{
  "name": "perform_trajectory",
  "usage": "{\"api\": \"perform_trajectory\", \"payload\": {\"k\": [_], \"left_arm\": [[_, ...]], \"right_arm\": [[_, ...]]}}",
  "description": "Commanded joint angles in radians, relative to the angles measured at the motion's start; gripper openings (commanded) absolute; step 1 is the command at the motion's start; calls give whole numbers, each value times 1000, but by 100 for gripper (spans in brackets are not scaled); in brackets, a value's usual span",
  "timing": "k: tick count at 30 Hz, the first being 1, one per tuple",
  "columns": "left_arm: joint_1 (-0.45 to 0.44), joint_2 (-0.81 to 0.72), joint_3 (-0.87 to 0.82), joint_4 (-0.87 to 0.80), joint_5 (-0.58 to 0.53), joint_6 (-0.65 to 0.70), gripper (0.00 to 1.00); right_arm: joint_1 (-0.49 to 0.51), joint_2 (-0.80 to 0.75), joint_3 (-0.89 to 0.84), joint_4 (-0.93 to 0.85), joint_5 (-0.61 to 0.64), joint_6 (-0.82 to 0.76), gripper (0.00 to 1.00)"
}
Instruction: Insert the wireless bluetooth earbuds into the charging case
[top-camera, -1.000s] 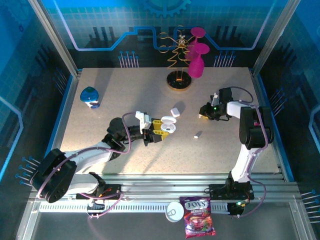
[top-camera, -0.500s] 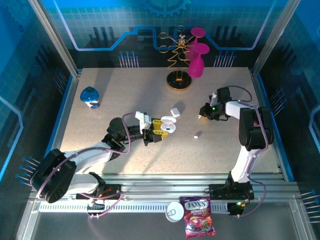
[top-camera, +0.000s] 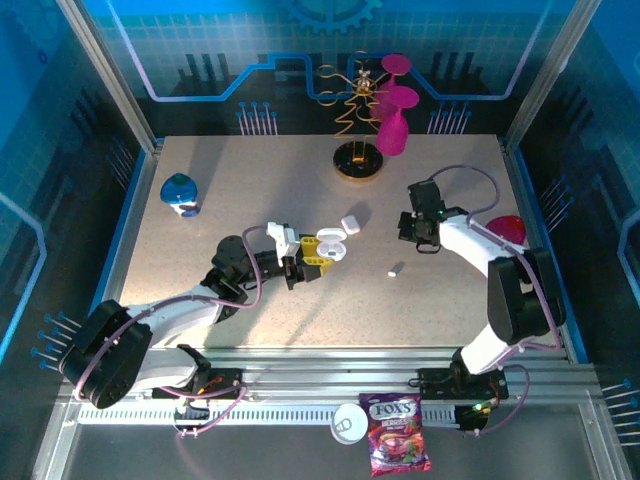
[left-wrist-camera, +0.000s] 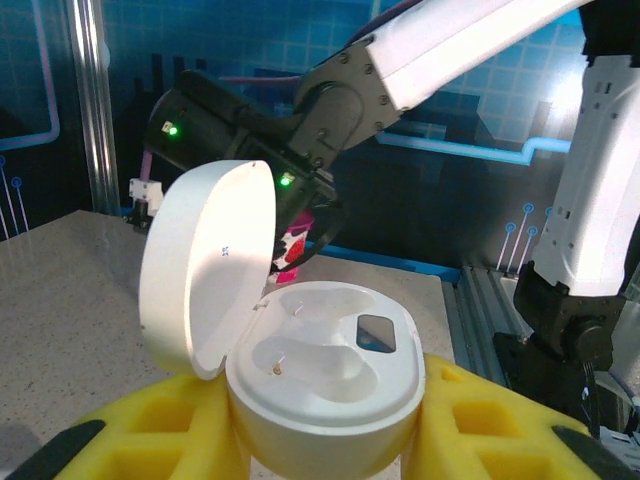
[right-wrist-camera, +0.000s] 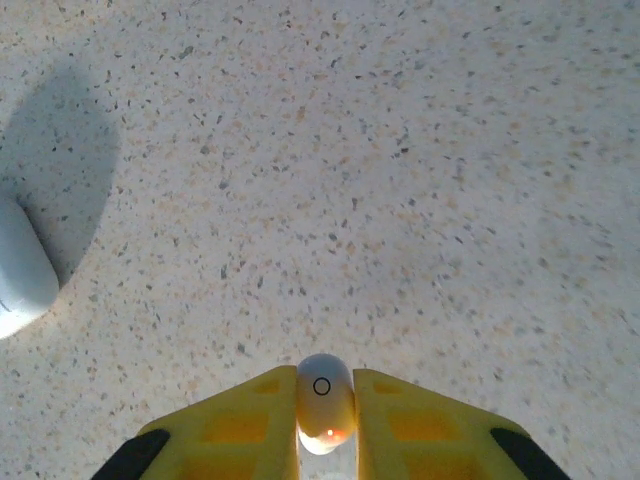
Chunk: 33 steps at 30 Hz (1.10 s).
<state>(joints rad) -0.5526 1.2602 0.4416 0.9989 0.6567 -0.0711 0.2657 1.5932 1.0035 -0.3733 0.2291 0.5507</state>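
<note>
We see a charging case (left-wrist-camera: 320, 400) of smooth white plastic, a little shiny. The earbud (right-wrist-camera: 322, 400) is glossy white plastic too. The yellow pads (right-wrist-camera: 225, 425) look soft, spongy and matt. The table (right-wrist-camera: 400, 150) looks like speckled stone, dull and grainy.

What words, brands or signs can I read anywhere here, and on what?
"FOX'S": purple foil sweet bag by the near rail.
Smaller print beneath: too small to read.
Tiny blue mark on the lid of the open white plastic charging case: unreadable.
Black ring, no letters: small white plastic earbud.
</note>
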Motion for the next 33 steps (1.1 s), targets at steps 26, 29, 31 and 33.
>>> {"api": "perform_trajectory", "payload": {"k": [26,29,31,33], "left_arm": [[12,111,31,62,-147,96,23],[11,196,53,140,-200,111,22],[10,258,67,206,-231,114,21],[11,318,86,264,-256,111,21]], "right_arm": [[289,-275,-27,-124,373,229,14],[309,-311,-12,-136,338,230,14],[324,-331,2,-154,328,234,14],[340,-353,11,-159,316,236,14]]}}
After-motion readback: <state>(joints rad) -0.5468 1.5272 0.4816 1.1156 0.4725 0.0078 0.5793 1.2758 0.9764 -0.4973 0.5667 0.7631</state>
